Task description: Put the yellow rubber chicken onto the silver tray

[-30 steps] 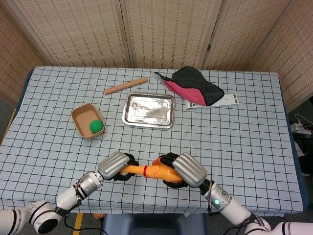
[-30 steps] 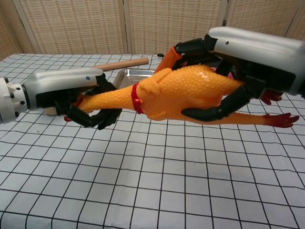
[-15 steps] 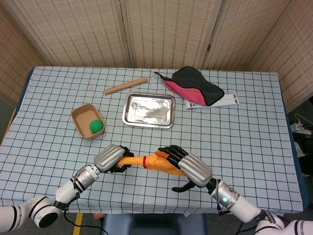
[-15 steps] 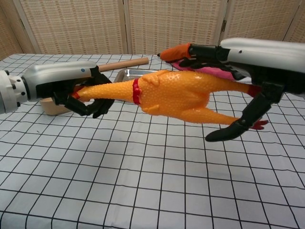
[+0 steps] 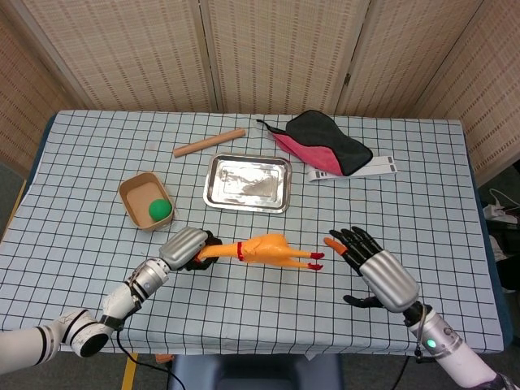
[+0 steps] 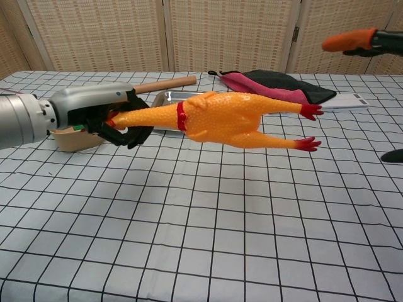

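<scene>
Yellow rubber chicken point(image 5: 268, 249) hangs level above the checked tablecloth point(image 5: 422, 203) at lower centre of the head view, grasped at its head end by the left hand point(image 5: 185, 249), red feet pointing toward the right of the frame. Well to its right, the right hand point(image 5: 378, 272) is released, fingers spread, holding nothing. Silver tray point(image 5: 247, 183) lies just above the chicken in the frame, bare.

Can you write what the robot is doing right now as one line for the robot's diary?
left hand: holds rubber chicken by neck, in air | right hand: open, apart from chicken | silver tray: bare | step: chicken not on tray
</scene>
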You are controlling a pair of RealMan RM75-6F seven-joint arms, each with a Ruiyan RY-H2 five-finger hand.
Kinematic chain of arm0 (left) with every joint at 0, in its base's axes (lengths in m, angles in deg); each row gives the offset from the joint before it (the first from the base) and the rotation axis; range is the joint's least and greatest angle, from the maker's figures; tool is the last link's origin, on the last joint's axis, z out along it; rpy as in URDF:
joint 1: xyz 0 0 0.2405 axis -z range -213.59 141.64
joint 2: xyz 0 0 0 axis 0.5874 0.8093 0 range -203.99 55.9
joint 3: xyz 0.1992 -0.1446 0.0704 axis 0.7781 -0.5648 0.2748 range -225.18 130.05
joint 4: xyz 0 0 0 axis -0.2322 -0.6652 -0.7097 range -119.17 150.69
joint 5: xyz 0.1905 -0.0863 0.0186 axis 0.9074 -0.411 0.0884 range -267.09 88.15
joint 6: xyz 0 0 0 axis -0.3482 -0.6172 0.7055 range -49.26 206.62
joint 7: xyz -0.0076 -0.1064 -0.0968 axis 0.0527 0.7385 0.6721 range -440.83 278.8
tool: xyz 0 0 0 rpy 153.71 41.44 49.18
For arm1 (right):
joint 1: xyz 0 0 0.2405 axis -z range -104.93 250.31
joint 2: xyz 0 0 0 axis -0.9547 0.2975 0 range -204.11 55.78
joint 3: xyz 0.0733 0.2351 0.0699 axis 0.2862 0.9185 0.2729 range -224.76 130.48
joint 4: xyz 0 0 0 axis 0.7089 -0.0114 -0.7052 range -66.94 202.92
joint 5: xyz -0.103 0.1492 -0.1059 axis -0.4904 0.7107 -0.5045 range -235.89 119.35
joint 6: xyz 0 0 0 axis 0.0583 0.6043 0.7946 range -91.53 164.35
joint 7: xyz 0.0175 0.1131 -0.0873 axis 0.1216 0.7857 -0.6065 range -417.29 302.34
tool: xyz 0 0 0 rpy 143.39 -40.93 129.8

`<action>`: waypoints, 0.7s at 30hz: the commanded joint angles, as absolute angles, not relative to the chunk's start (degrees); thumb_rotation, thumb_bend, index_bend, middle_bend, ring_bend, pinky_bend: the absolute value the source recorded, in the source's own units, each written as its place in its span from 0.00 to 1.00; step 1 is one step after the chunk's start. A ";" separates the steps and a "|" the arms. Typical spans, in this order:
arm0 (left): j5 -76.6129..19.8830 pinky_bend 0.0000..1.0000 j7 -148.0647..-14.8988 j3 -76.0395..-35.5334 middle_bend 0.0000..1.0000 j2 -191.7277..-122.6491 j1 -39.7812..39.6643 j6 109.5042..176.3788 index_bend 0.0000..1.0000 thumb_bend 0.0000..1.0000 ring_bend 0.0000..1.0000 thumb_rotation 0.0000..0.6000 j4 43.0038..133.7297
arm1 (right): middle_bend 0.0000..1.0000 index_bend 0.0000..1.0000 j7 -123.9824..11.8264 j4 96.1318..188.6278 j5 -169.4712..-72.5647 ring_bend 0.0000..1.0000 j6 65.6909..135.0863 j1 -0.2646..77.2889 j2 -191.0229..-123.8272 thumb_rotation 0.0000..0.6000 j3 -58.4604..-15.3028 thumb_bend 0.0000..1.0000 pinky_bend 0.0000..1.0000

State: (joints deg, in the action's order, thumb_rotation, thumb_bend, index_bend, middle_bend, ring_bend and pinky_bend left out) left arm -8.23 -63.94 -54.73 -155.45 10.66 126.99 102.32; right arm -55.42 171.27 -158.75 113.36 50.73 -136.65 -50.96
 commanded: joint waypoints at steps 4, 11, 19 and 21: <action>-11.74 0.43 -60.53 -59.25 0.67 -164.78 16.39 122.19 0.77 0.85 0.45 1.00 87.29 | 0.00 0.00 -55.24 159.13 -158.94 0.00 123.01 60.12 -140.95 1.00 -54.10 0.06 0.00; -10.69 0.43 -51.22 -60.75 0.67 -172.60 22.33 116.54 0.77 0.85 0.45 1.00 69.45 | 0.00 0.00 -54.97 155.05 -156.34 0.00 122.01 61.39 -142.55 1.00 -53.19 0.06 0.00; -7.95 0.42 -38.50 -59.62 0.67 -181.98 29.53 109.31 0.77 0.85 0.45 1.00 46.98 | 0.00 0.00 -53.41 152.79 -154.12 0.00 119.56 61.76 -143.59 1.00 -52.67 0.06 0.00; -7.37 0.41 -35.70 -58.94 0.67 -183.74 30.64 107.64 0.77 0.85 0.45 1.00 43.03 | 0.00 0.00 -53.29 152.64 -153.49 0.00 119.27 61.96 -143.47 1.00 -52.46 0.06 0.00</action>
State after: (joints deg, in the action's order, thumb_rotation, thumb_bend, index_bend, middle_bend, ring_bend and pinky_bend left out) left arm -8.84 -41.68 -59.74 -179.15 27.08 111.73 50.22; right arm -53.40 152.79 -153.74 119.48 61.81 -143.46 -52.59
